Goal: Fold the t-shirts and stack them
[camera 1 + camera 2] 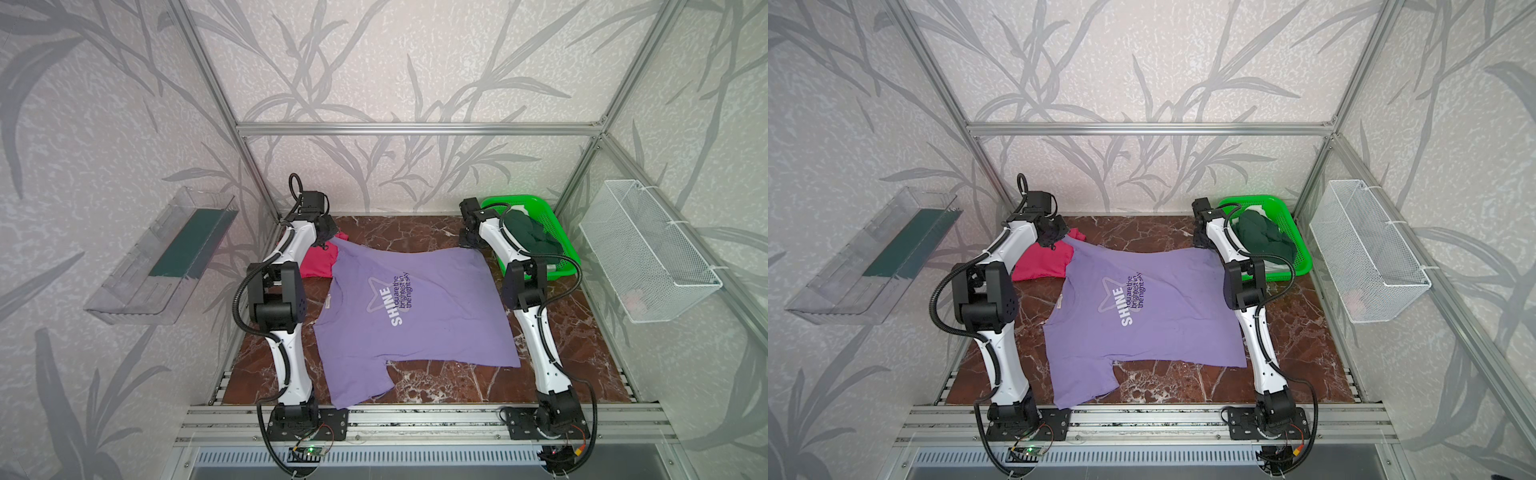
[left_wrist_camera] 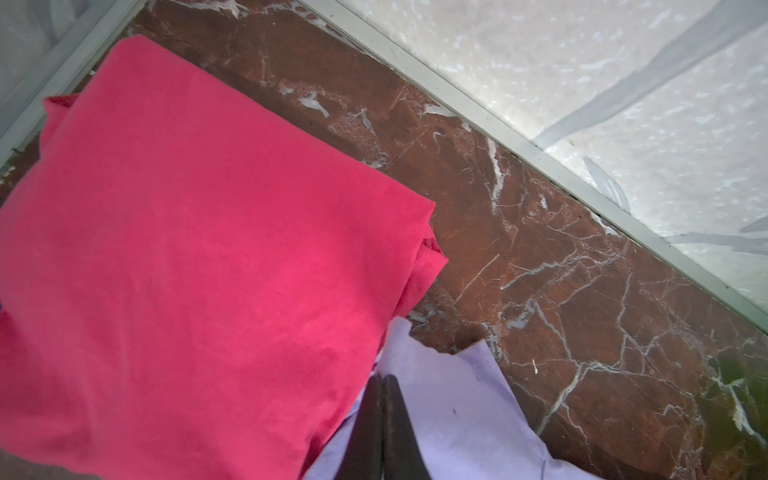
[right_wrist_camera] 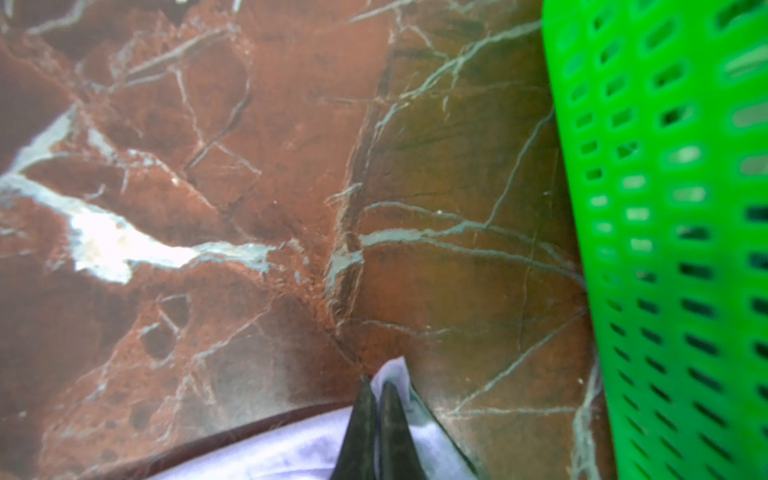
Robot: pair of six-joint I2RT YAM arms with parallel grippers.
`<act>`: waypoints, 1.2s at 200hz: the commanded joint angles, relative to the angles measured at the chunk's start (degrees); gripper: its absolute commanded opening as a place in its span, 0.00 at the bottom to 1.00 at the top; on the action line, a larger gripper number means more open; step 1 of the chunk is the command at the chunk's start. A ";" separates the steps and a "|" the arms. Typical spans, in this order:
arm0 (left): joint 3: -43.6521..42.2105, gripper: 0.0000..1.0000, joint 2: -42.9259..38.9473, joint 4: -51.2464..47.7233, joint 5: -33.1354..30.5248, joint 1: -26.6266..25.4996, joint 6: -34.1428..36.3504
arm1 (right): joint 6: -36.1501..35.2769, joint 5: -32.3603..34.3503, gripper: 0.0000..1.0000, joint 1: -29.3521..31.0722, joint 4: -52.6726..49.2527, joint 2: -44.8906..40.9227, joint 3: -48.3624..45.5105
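A lavender-purple t-shirt (image 1: 432, 316) (image 1: 1167, 324) with white chest lettering lies spread face up on the marble table in both top views. Its far edge is lifted at the left corner only. My left gripper (image 1: 332, 240) (image 2: 382, 380) is shut on the far left corner of that shirt (image 2: 453, 411). My right gripper (image 1: 467, 246) (image 3: 376, 386) is shut on the far right corner (image 3: 395, 368), beside the green basket. A folded magenta-red t-shirt (image 1: 318, 262) (image 1: 1040, 264) (image 2: 187, 249) lies at the far left, its edge tucked under the purple one.
A green mesh basket (image 1: 521, 200) (image 1: 1256, 199) (image 3: 665, 208) holding a dark green garment (image 1: 534, 237) stands at the back right. A white wire basket (image 1: 648, 253) hangs on the right wall and a clear tray (image 1: 166, 257) on the left wall. The shirt's near sleeve reaches the table's front edge.
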 commanded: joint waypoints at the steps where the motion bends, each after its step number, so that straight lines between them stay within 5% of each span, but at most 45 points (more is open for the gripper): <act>1: 2.89 0.00 0.30 0.65 4.71 0.36 1.33 | -0.36 -1.74 0.00 -0.03 -1.95 -1.28 1.16; 101: 34.18 0.00 14.78 -17.21 13.54 0.30 7.42 | -1.52 1.33 0.00 -1.33 -4.98 -13.84 -2.57; 240: -9.88 0.00 -14.09 -6.05 6.07 0.31 3.43 | -0.83 -2.04 0.00 -1.17 17.11 -39.32 -48.12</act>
